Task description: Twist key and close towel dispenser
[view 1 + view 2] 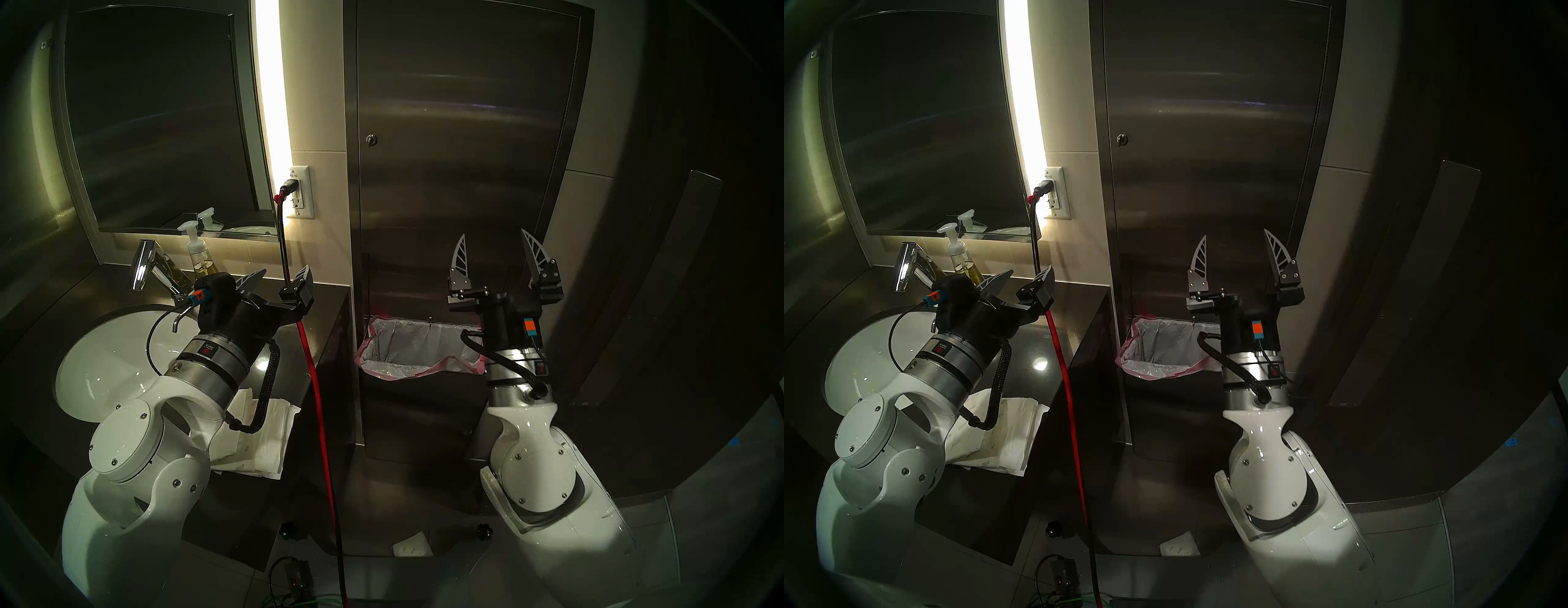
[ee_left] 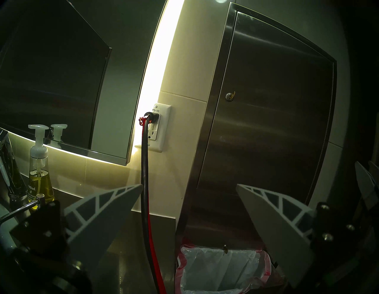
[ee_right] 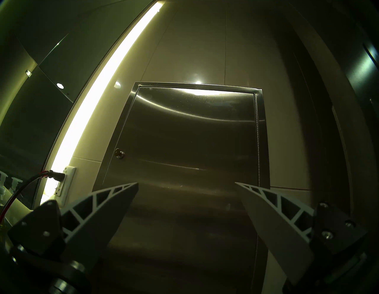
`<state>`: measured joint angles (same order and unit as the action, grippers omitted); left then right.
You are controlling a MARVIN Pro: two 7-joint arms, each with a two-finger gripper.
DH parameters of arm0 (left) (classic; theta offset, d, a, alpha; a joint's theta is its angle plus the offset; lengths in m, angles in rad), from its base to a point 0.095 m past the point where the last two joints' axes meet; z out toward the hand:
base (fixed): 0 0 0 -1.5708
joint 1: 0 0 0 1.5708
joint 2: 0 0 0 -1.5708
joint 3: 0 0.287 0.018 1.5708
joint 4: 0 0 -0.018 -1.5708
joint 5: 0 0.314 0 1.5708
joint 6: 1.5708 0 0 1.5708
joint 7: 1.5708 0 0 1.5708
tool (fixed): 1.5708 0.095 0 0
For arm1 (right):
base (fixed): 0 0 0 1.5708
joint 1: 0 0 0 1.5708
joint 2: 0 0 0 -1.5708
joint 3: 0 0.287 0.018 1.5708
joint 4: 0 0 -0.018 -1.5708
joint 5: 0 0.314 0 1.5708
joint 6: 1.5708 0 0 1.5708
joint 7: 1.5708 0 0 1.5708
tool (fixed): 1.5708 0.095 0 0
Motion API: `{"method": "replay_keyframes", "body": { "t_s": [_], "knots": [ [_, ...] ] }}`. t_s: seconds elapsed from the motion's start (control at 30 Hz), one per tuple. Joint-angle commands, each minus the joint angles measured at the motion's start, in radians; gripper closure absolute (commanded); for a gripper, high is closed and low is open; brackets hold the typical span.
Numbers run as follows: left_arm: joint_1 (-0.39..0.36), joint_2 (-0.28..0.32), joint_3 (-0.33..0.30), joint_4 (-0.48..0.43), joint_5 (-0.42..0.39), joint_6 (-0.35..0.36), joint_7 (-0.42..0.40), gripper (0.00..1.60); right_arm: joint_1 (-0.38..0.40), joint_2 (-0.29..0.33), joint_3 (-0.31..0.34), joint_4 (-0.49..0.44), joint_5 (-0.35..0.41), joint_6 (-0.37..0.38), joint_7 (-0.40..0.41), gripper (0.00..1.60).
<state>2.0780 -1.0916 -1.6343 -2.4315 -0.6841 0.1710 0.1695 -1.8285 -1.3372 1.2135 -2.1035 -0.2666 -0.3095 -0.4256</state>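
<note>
Jaws spread empty; brushed-steel towel dispenser (image 1: 466,170) bears brass key (image 2: 232,94).

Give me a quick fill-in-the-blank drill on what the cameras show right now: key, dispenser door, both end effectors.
1. The key sits in a small round lock near the ____ edge of the towel dispenser door in the head view.
2. Both the left end effector and the right end effector have their jaws ____.
3. Below the door, the waste bin is lined with a ____ bag.
4. A red-and-black cable plugs into the ____ beside the mirror.

Missing words: left; open; plastic; wall outlet
</note>
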Motion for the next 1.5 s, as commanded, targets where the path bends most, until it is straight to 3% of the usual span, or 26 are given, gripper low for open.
{"method": "replay_keyframes", "body": {
  "t_s": [0.0, 0.2, 0.23, 0.73, 1.27, 1.4, 1.47],
  "knots": [
    [-0.001, -0.001, -0.008, -0.012, -0.002, -0.011, -0.006, 0.00, 0.109, -0.100, -0.022, 0.015, -0.023, 0.035, 0.046, 0.00],
    [0.001, 0.002, -0.010, -0.012, -0.007, -0.010, -0.008, 0.00, 0.189, -0.172, -0.038, 0.062, -0.030, 0.066, 0.082, 0.00],
    [0.001, 0.002, -0.010, -0.012, -0.007, -0.010, -0.008, 0.00, 0.174, -0.162, -0.030, 0.051, -0.030, 0.065, 0.091, 0.00],
    [0.002, 0.009, -0.014, -0.012, -0.018, -0.008, -0.010, 0.00, 0.333, -0.237, -0.063, 0.103, -0.005, 0.150, 0.154, 0.00],
    [0.003, 0.015, -0.016, -0.012, -0.027, -0.007, -0.010, 0.00, 0.487, -0.303, -0.110, 0.173, 0.032, 0.250, 0.162, 0.00],
    [0.003, 0.018, -0.017, -0.012, -0.030, -0.008, -0.010, 0.00, 0.561, -0.339, -0.124, 0.217, 0.038, 0.289, 0.157, 0.00],
    [0.003, 0.018, -0.017, -0.012, -0.031, -0.008, -0.010, 0.00, 0.529, -0.325, -0.125, 0.198, 0.039, 0.289, 0.157, 0.00]
  ]
}}
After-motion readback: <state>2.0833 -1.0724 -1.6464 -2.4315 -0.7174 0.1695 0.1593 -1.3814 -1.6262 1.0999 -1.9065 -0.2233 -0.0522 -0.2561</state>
